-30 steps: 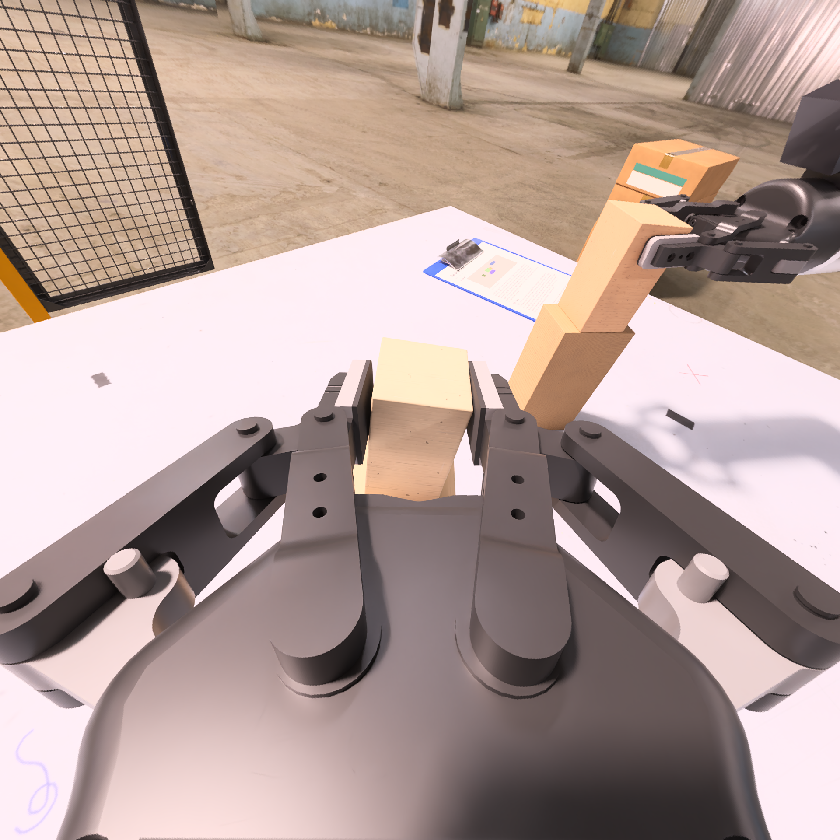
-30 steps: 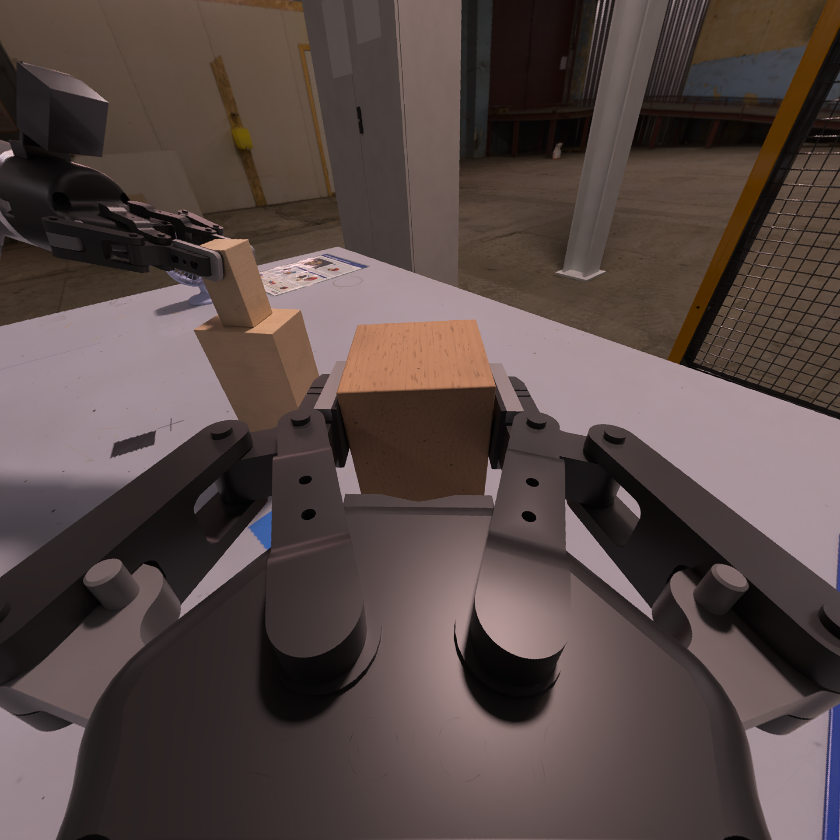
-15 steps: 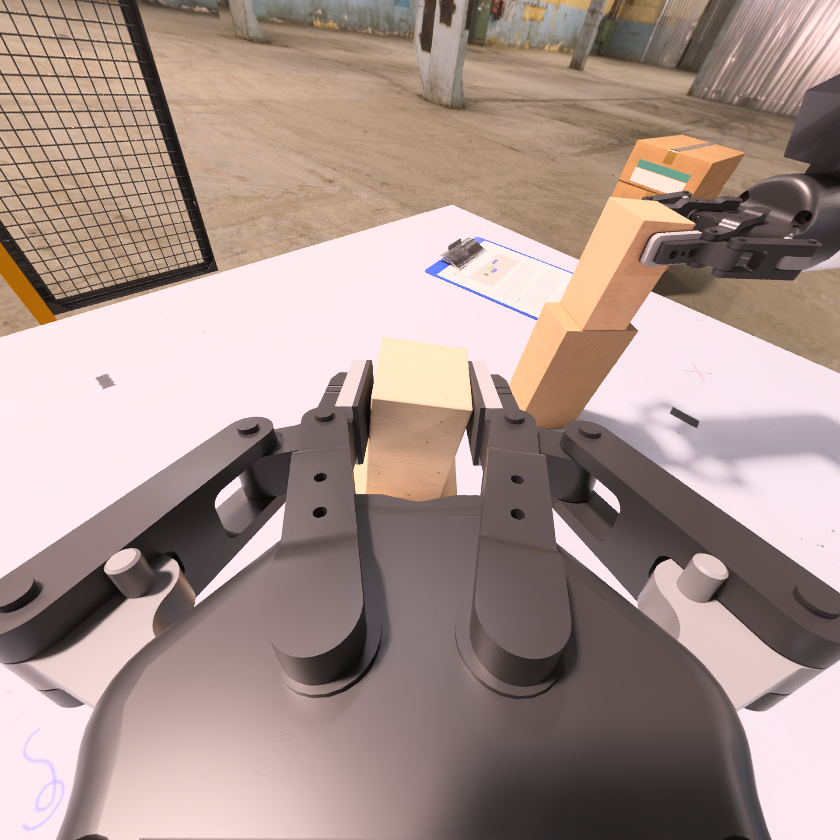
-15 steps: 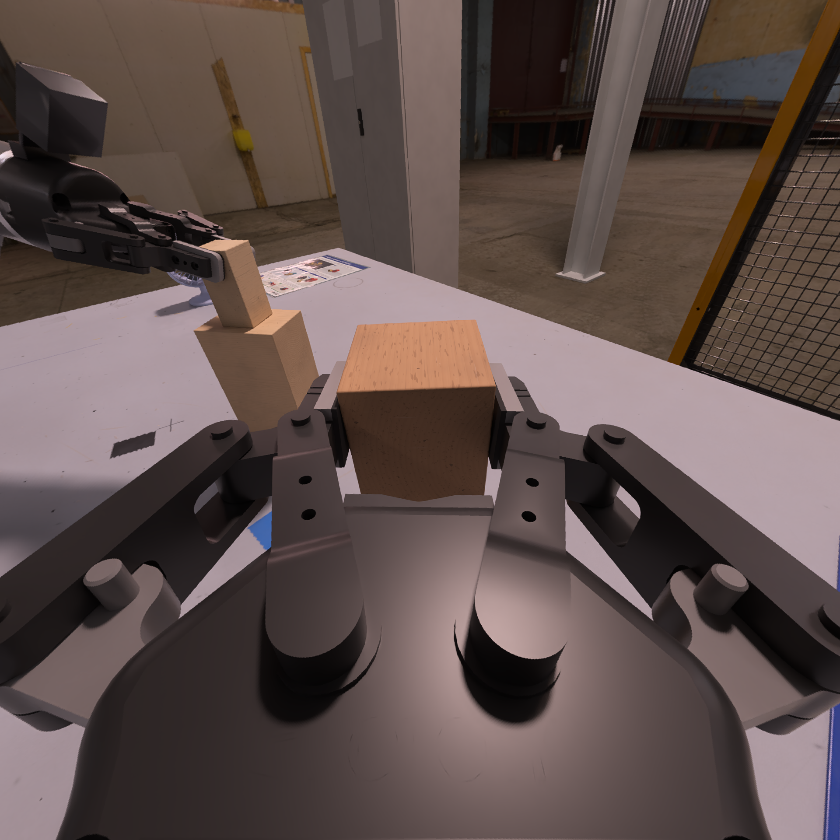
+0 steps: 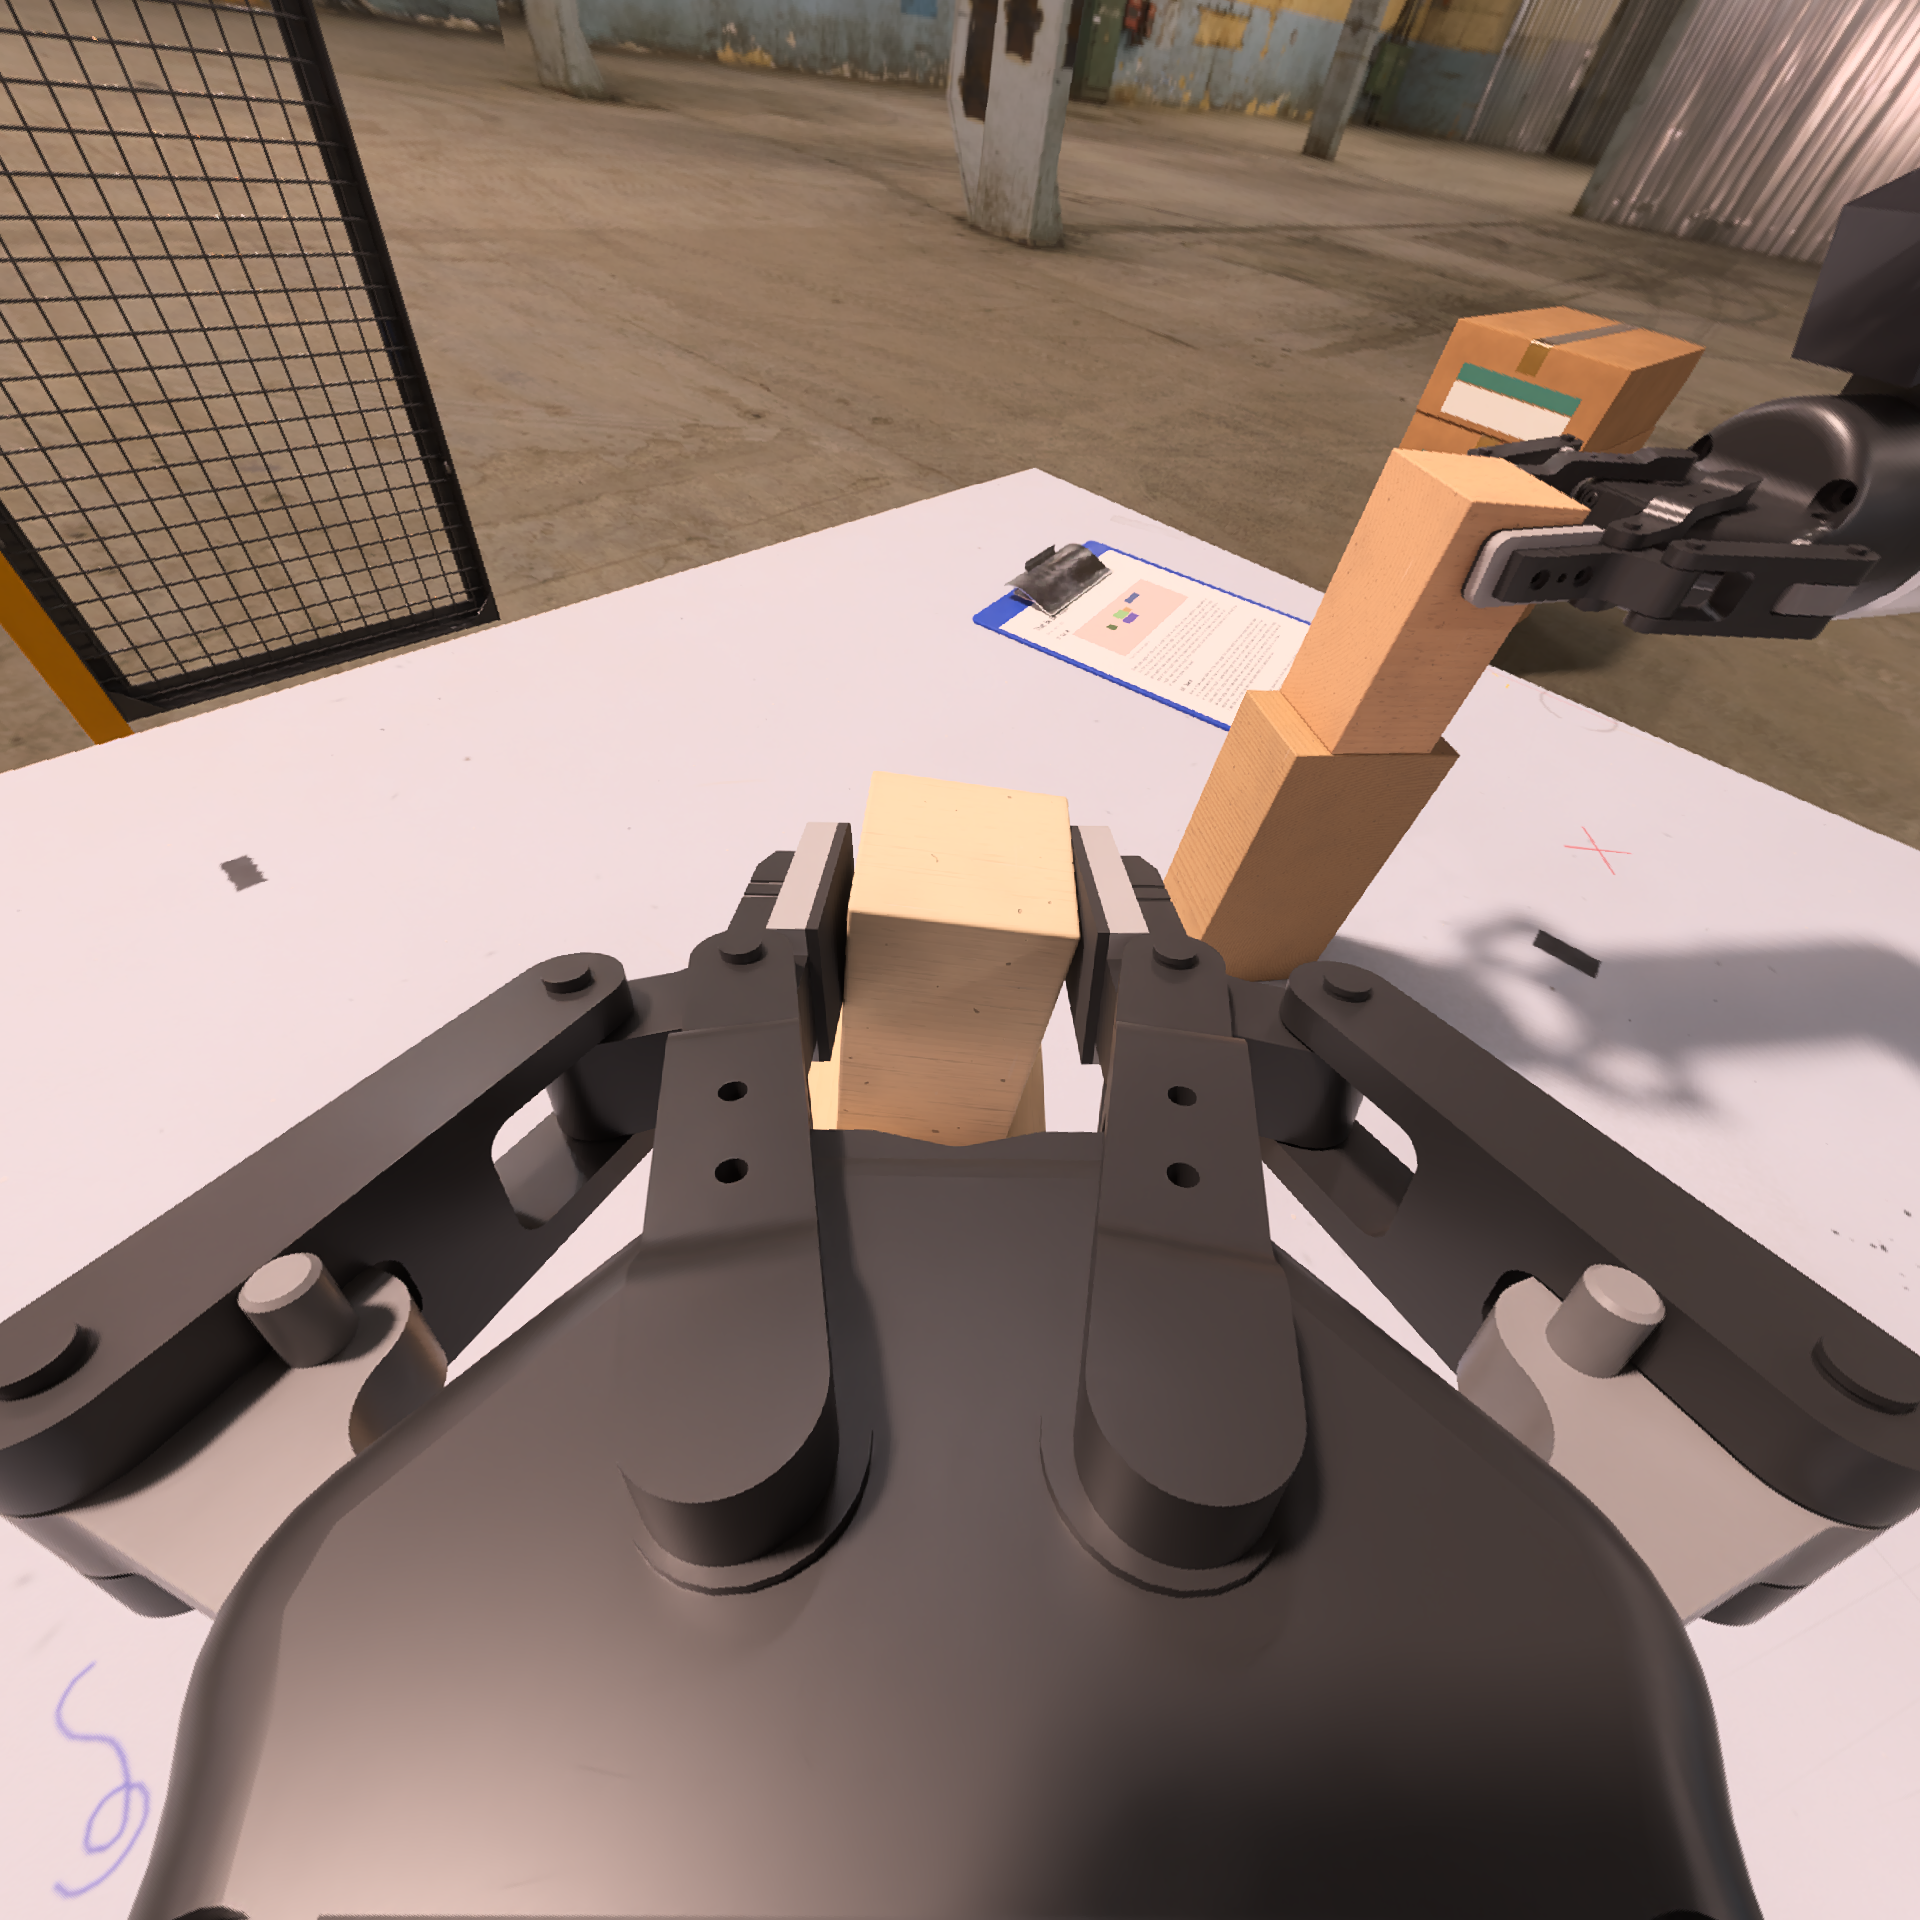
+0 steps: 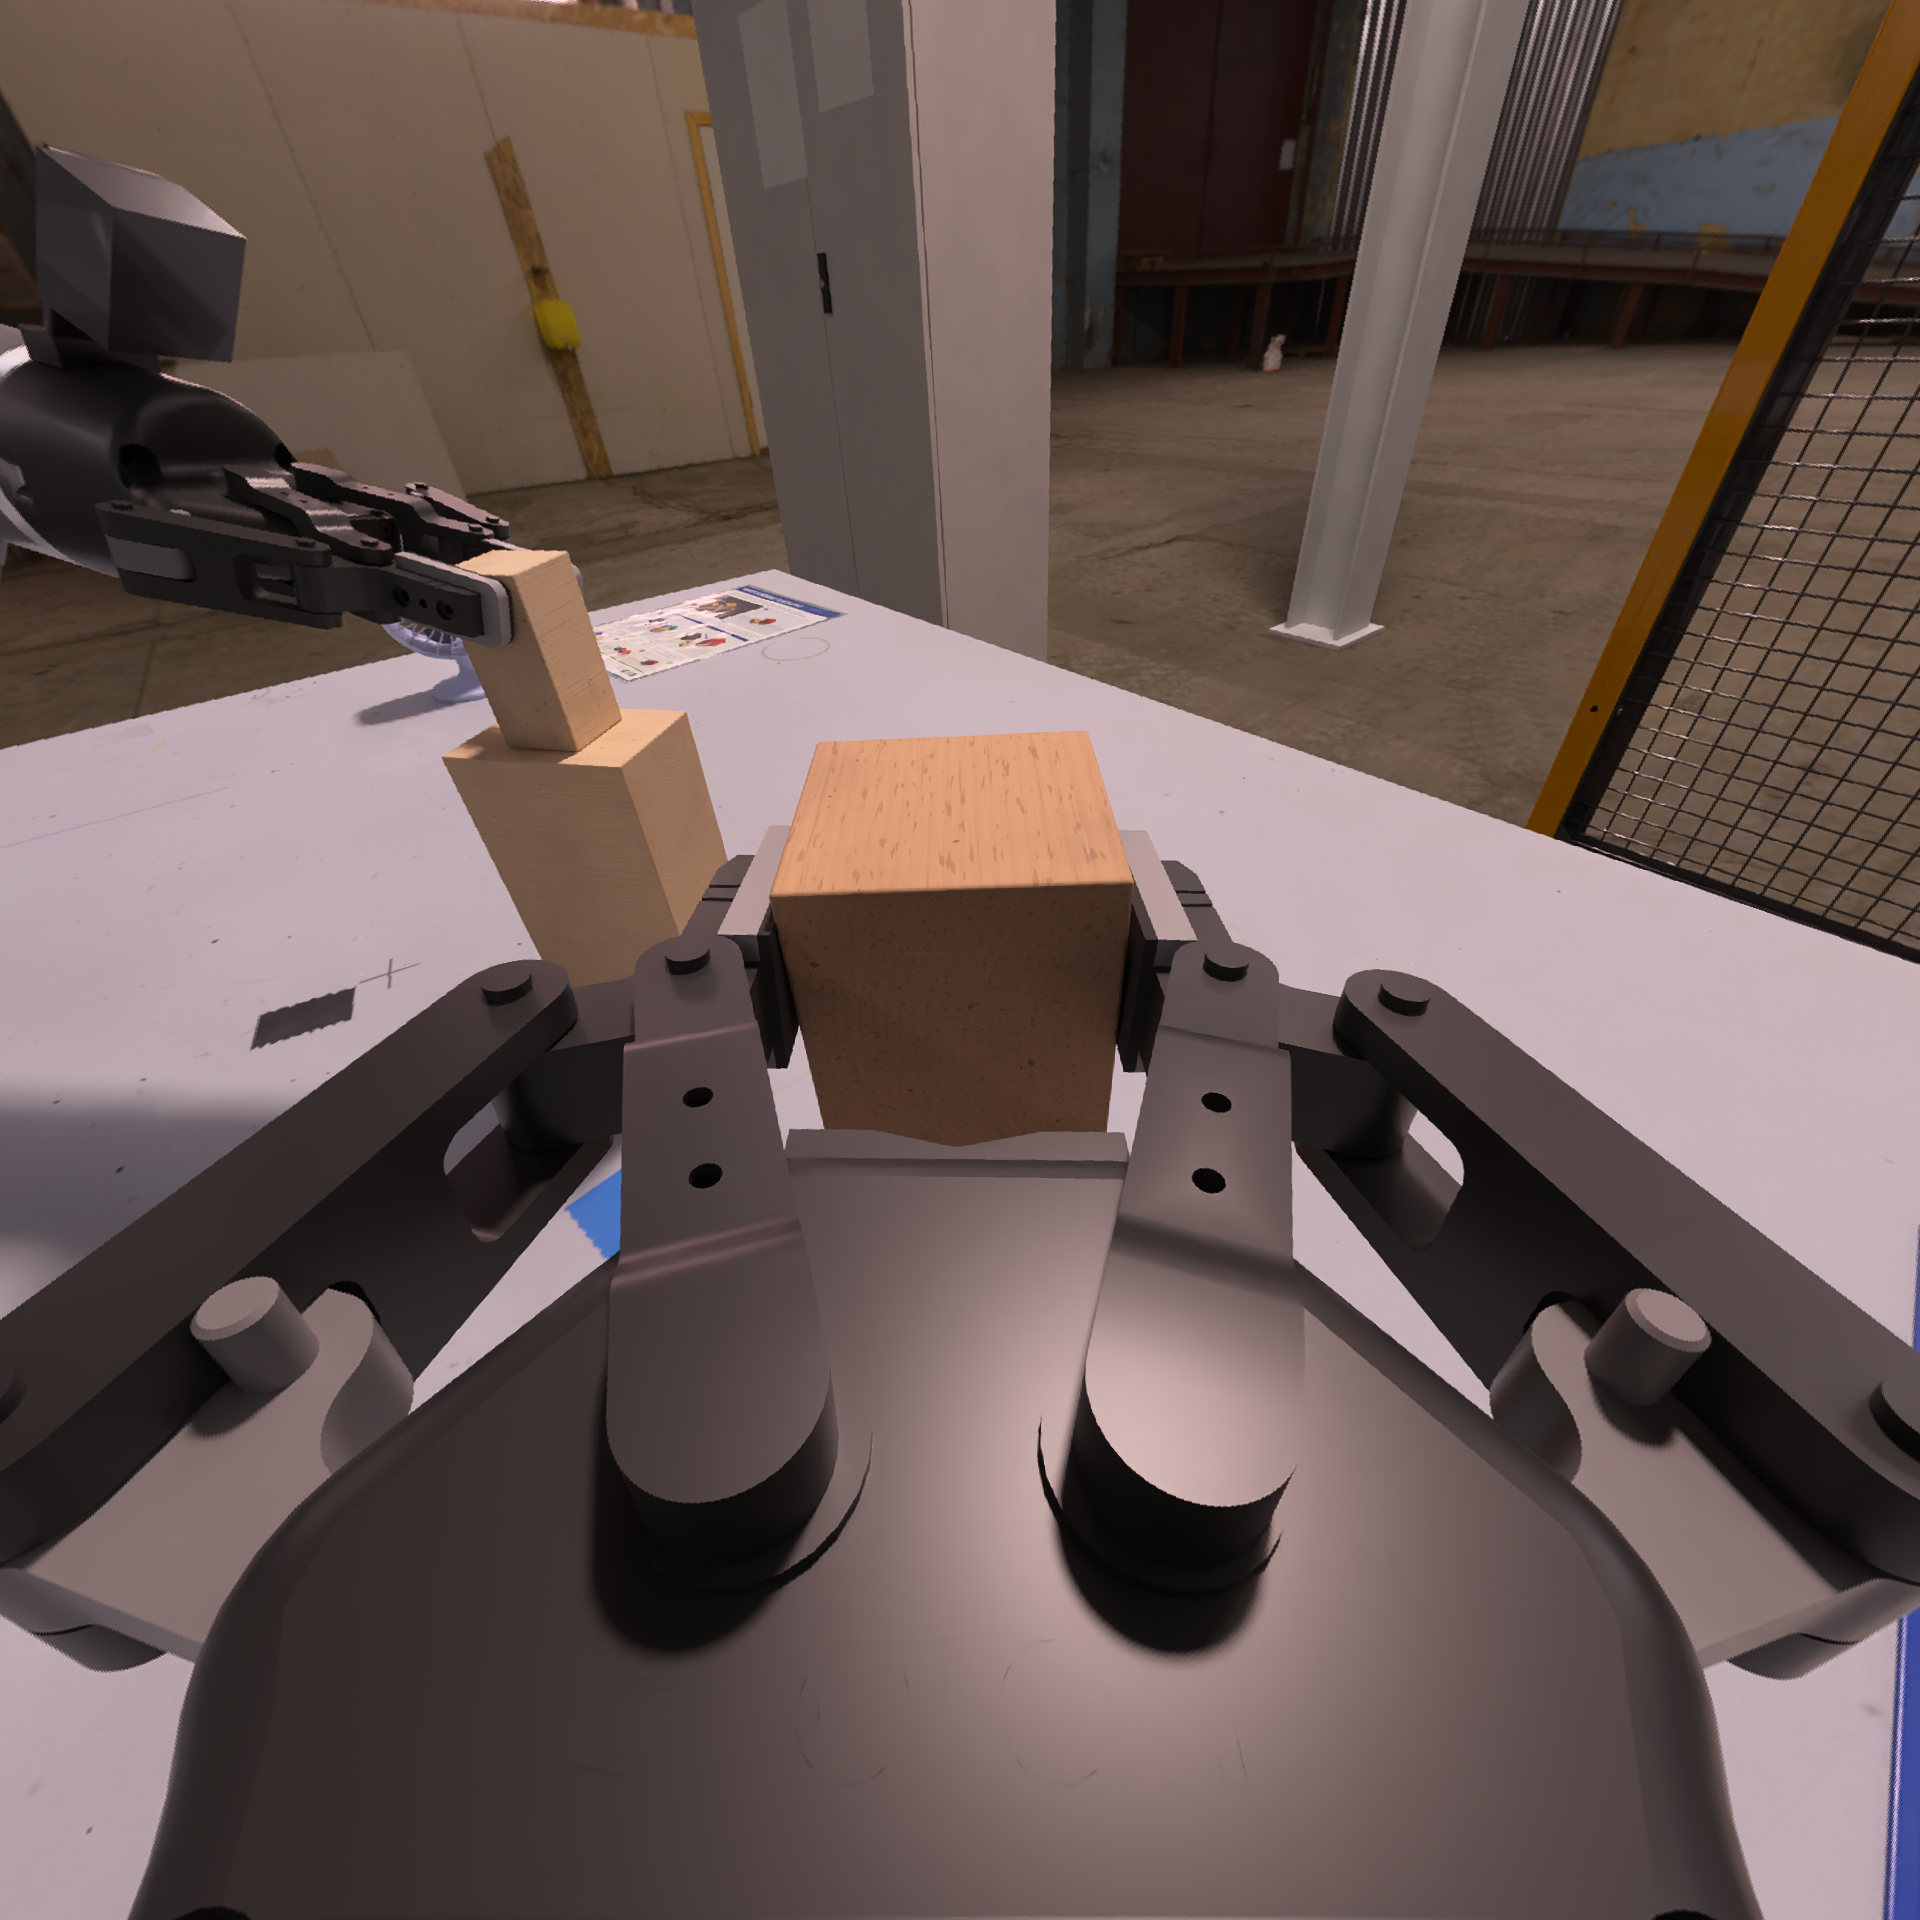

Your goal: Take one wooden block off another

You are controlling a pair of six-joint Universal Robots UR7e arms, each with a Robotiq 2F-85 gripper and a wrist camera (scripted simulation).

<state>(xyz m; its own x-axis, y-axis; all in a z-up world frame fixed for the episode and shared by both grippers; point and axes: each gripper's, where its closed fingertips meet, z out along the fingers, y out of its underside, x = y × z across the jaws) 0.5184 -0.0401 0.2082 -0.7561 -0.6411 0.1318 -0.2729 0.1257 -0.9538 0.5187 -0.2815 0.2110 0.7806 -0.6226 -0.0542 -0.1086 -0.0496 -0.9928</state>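
Note:
Two stacks of two wooden blocks stand on the white table [image 5: 520, 831]. My left gripper [image 5: 961, 894] is shut on the small pale upper block [image 5: 961, 935]. Its pale lower block is mostly hidden in that view. In the right wrist view the left gripper [image 6: 488, 613] holds the small pale block [image 6: 545, 665], which rests on the larger pale block [image 6: 603, 842]. My right gripper [image 6: 951, 904] is shut on the orange-brown upper block [image 6: 951, 935]. In the left wrist view the right gripper [image 5: 1527, 551] grips that block [image 5: 1392, 613], which sits on the brown lower block [image 5: 1288, 842].
A blue clipboard with paper [image 5: 1153, 634] lies at the table's far edge. A cardboard box [image 5: 1548, 384] stands beyond it. A printed sheet [image 6: 717, 623] and a small fan [image 6: 436, 665] are on the far side. Mesh fences [image 5: 208, 364] [image 6: 1766, 727] flank the table.
Almost nothing differs. Both grippers stay shut on their upper blocks. In the left wrist view the right gripper and its brown block sit very slightly higher.

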